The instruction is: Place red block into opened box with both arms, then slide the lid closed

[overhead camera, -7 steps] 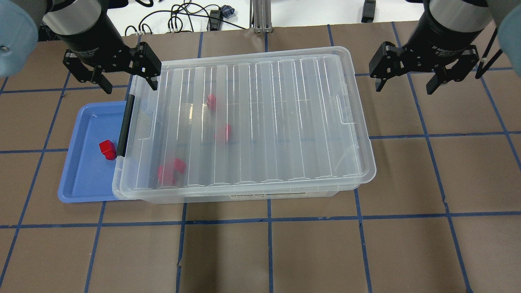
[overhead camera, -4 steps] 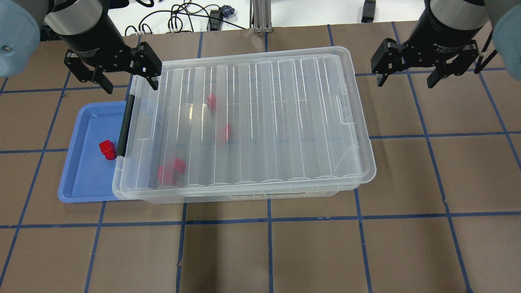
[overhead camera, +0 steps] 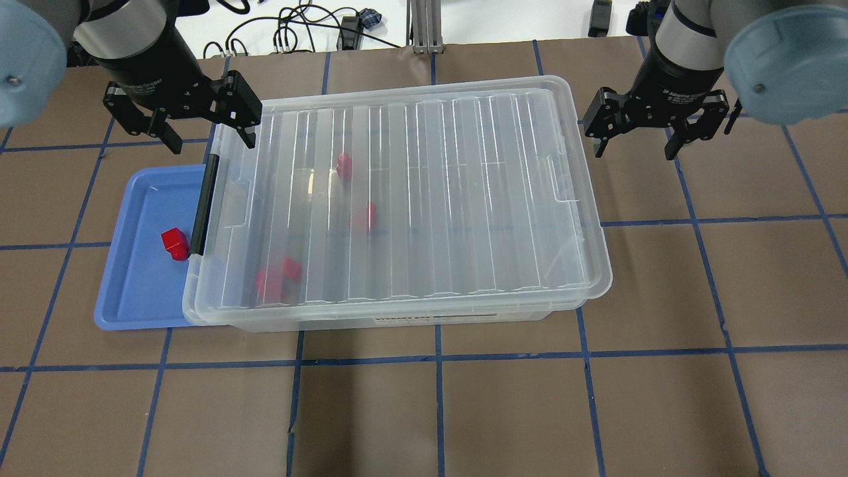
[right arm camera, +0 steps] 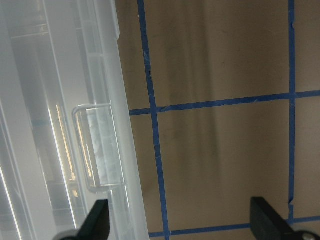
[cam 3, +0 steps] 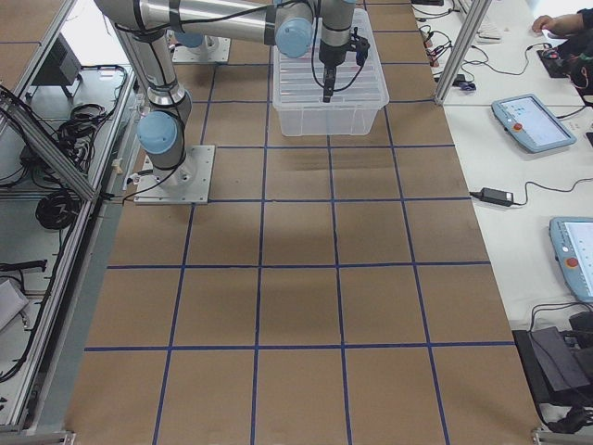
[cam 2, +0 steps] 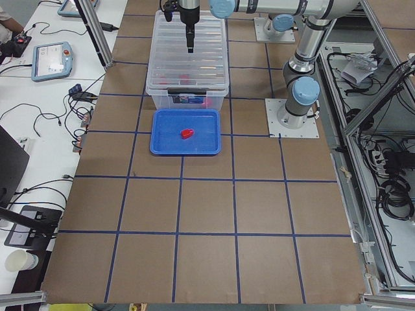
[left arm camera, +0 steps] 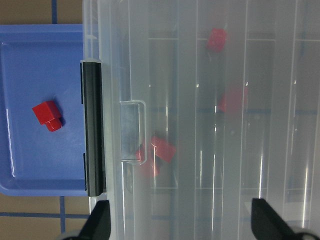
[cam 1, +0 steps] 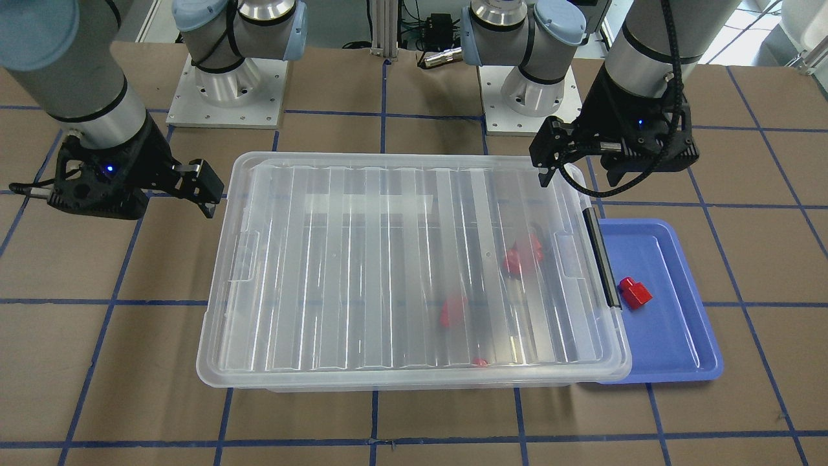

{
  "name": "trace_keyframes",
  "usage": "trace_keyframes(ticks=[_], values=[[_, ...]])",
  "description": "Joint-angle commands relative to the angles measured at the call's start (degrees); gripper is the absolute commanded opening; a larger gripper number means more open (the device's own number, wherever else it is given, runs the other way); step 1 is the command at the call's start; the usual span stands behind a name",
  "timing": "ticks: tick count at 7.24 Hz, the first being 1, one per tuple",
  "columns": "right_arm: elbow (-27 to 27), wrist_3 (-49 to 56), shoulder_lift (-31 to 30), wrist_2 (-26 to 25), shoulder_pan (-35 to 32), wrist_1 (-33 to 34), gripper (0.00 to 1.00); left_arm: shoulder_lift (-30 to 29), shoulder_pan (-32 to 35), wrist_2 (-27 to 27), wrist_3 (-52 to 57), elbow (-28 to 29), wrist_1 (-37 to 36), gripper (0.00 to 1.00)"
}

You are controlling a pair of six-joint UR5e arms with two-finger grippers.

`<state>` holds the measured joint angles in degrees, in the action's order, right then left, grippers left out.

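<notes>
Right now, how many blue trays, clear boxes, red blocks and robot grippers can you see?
Blue trays: 1
Clear boxes: 1
Red blocks: 5, one on the tray, four blurry under the lid
Grippers: 2, left gripper, right gripper
Total: 9

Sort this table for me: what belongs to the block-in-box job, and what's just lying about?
Job:
- red block, sitting on the blue tray
- box
- lid, lying over the box
- left gripper and right gripper, both open

Lying about:
- blue tray
- red blocks already inside the box
- cables past the table's far edge
- tablet on the side bench
</notes>
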<state>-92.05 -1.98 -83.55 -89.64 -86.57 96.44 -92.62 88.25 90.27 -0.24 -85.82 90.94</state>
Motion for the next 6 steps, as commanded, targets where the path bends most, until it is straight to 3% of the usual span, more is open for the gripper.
trace_keyframes(ticks=[1,6], values=[[-0.2,-0.3,3.8,0.7,-0.1,2.3,1.00,0.0,-0.8,0.2,0.7,-0.1,0.1,1.00],[-0.3,1.9,6.6,3.7,-0.3,1.9,1.00,-4.9,-11.2,0.9,16.7,-1.6,-3.6,1.00]])
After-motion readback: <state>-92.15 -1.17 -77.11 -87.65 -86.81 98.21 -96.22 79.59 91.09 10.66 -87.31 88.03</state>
